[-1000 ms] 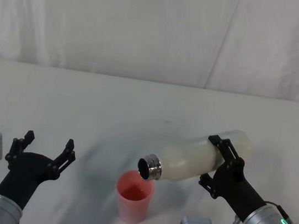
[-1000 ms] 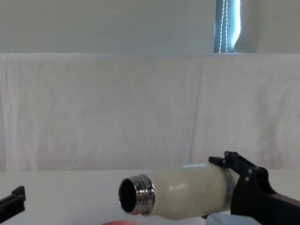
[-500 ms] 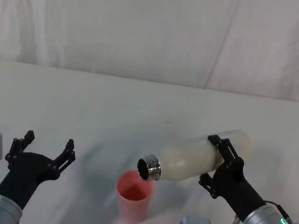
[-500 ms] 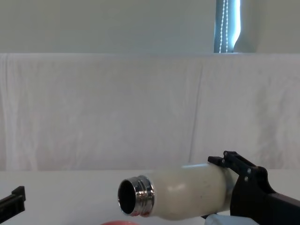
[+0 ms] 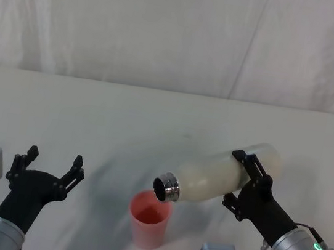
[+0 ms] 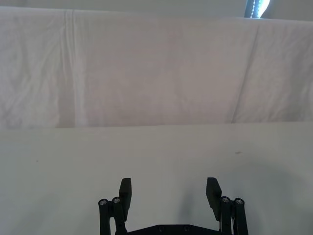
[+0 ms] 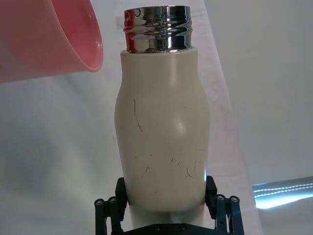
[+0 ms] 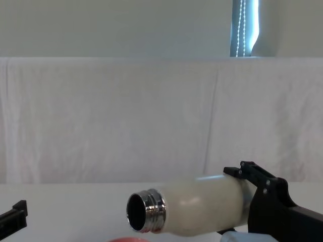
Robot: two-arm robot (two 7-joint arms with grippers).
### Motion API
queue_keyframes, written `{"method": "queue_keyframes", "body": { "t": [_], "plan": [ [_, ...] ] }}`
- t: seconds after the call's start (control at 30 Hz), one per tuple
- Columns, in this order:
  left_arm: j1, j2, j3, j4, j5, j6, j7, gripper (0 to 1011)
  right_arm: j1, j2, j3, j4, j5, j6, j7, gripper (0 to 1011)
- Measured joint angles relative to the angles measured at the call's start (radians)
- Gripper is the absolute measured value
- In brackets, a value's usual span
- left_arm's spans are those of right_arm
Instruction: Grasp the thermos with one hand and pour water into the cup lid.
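Note:
My right gripper is shut on the rear half of the cream-white thermos, which it holds nearly level in the air. The open steel neck tilts down to the left, directly above the rim of the pink cup lid. That cup lid stands upright on the table. In the right wrist view the thermos sits between the gripper's two fingers, with the cup lid beside the neck. From the chest the thermos hangs over a sliver of cup lid rim. My left gripper rests open and empty at the left.
A white cloth hangs behind the table. The left gripper faces bare tabletop. There is free room across the far half of the table.
The thermos has kept the same tilt. The left arm has not moved.

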Motion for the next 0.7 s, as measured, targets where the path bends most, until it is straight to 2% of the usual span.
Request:
{"method": "queue_keyframes", "body": {
  "t": [0.7],
  "plan": [
    [0.000,0.000,0.000,0.000,0.000,0.000,0.000,1001,0.015,0.007,-0.012,0.000,-0.022,0.004,0.000,960]
  ]
}}
